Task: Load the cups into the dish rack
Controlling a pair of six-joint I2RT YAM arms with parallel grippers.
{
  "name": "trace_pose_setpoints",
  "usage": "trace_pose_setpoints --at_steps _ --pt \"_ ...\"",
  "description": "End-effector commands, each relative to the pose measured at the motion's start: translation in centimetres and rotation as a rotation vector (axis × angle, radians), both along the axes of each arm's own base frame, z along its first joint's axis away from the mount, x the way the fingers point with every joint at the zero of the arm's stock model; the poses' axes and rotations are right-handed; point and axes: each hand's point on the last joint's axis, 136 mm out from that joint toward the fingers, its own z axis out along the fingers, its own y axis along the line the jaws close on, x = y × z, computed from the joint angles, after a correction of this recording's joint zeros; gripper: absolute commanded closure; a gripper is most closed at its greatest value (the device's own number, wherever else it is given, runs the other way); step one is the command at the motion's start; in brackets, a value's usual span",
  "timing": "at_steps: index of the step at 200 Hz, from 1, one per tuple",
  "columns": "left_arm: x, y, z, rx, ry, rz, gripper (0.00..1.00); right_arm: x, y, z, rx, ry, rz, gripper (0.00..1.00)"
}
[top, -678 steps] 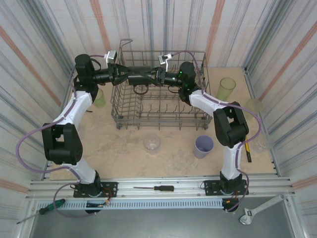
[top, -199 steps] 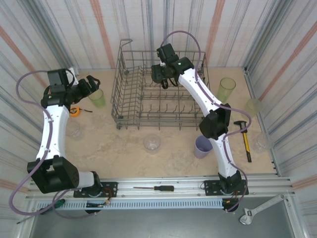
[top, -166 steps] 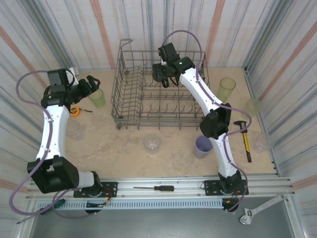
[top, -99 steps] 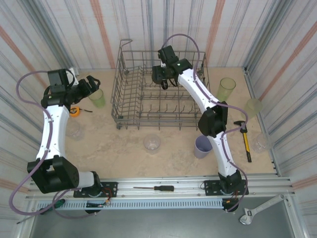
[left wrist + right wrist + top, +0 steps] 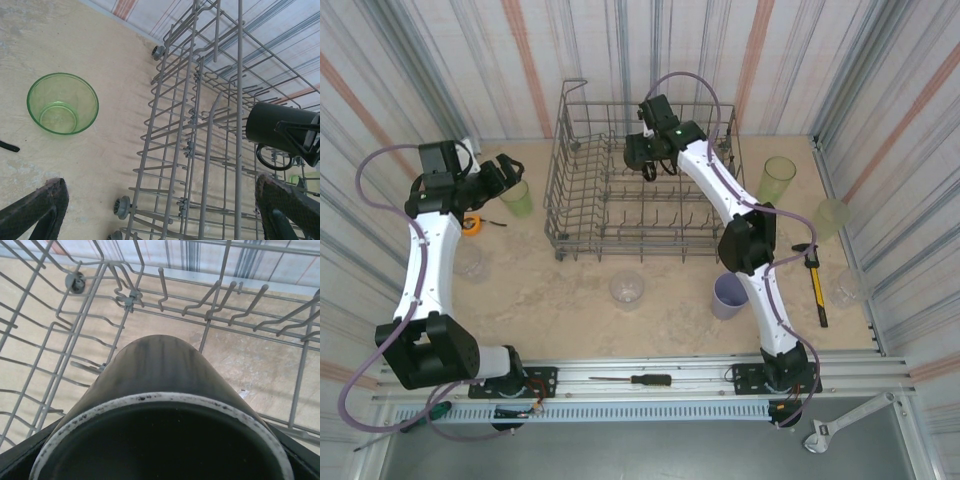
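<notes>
Mug [image 5: 165, 385] between right fingers [image 5: 14, 462] — over rack [image 5: 582, 205]

The dish rack [image 5: 190, 145] was seen to be made of thin grey wire with a dull, coated finish. The black mug [image 5: 165, 370] was shown smooth and faintly glossy, its rim worn pale and speckled. The green tumbler [image 5: 62, 103], at the left of the frame, was seen in translucent, glossy plastic, and the tabletop [image 5: 115, 75] in matt, mottled beige.

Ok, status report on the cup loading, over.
Left claw open near green tumbler. Right claw shut on black mug, over dish rack. Nothing in the way.
</notes>
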Motion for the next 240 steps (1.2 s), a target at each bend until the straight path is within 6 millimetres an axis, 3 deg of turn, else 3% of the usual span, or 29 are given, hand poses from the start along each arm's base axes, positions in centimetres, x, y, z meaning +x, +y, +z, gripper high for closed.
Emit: trace_pose_setpoints --at_steps 1,38,51,87,151,209,240 --pt "0.2 -0.3 -0.1 -0.016 -0.008 -0.006 0.01 1.3 1.4 1.8 0.061 -0.075 0.033 1.00" --pt "0.3 -0.3 -0.2 -0.024 -0.004 -0.005 0.01 1.6 2.1 0.7 0.066 -0.071 0.056 1.00" --pt "0.3 -0.4 -0.3 -0.028 -0.002 -0.008 0.01 1.7 2.4 0.3 0.068 -0.070 0.068 0.93" --pt "0.3 -0.7 -0.2 -0.042 -0.005 -0.017 0.01 2.1 2.7 -0.7 -0.003 -0.102 0.076 0.62" --pt "0.3 -0.8 -0.1 -0.049 -0.007 -0.024 0.01 2.2 3.5 -1.0 -0.060 -0.139 0.115 0.20" --pt "0.2 -1.0 0.2 -0.057 -0.012 -0.029 0.01 2.1 4.1 -0.3 -0.044 -0.154 0.125 0.01" --pt "0.2 -1.0 0.3 -0.062 -0.014 -0.029 0.01 2.1 3.9 -0.1 -0.044 -0.157 0.120 0.01"
